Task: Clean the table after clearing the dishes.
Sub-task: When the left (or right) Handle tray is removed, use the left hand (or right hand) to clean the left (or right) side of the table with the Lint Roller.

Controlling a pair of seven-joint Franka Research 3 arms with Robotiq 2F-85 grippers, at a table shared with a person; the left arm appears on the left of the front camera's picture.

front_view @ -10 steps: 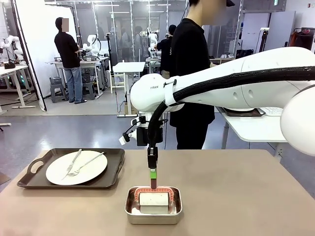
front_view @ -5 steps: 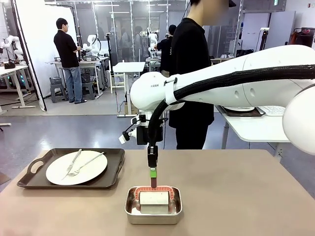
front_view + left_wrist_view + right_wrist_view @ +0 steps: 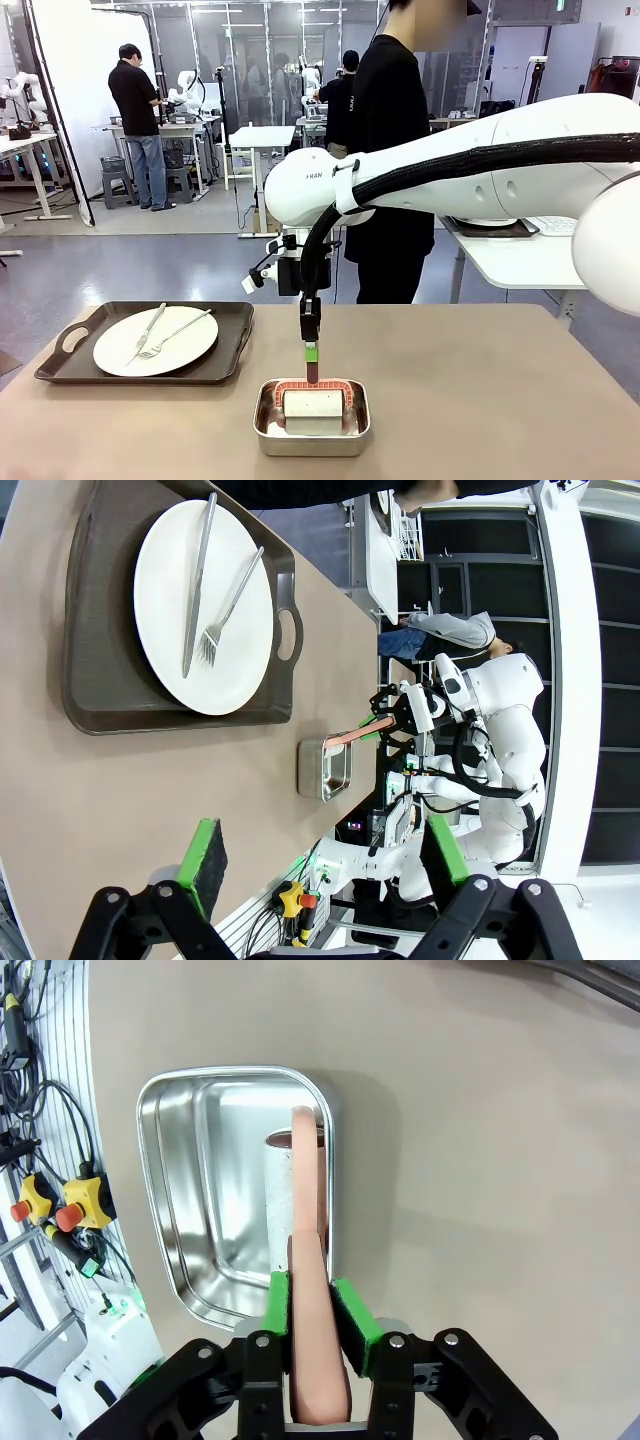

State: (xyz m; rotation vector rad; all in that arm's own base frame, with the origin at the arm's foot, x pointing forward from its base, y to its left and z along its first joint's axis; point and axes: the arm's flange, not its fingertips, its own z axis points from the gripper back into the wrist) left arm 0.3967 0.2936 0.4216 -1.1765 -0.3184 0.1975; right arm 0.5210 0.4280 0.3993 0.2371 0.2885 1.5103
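Front view: right gripper (image 3: 311, 365) clamped shut on pink handle (image 3: 304, 1180) of white roller (image 3: 312, 405) in steel pan (image 3: 310, 446), lower centre. Left gripper (image 3: 325, 865) wide open, empty. Dishes (image 3: 155, 340) on tray (image 3: 228, 318), left of frame, on table (image 3: 480, 400). Risks: pan lifting with roller; wipe striking uncleared tray.

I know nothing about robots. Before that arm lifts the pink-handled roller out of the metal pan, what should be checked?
1. Grip: right fingers shut on the pink handle: ok.
2. Lift path: roller clear of the steel pan: not ok, it sits inside.
3. Dishes cleared: not ok, the tray with plate, fork and knife is on the table.
4. Spare arm: left fingers open, empty: ok.
5. Hands of the person off the table: cannot tell, the right arm hides them.
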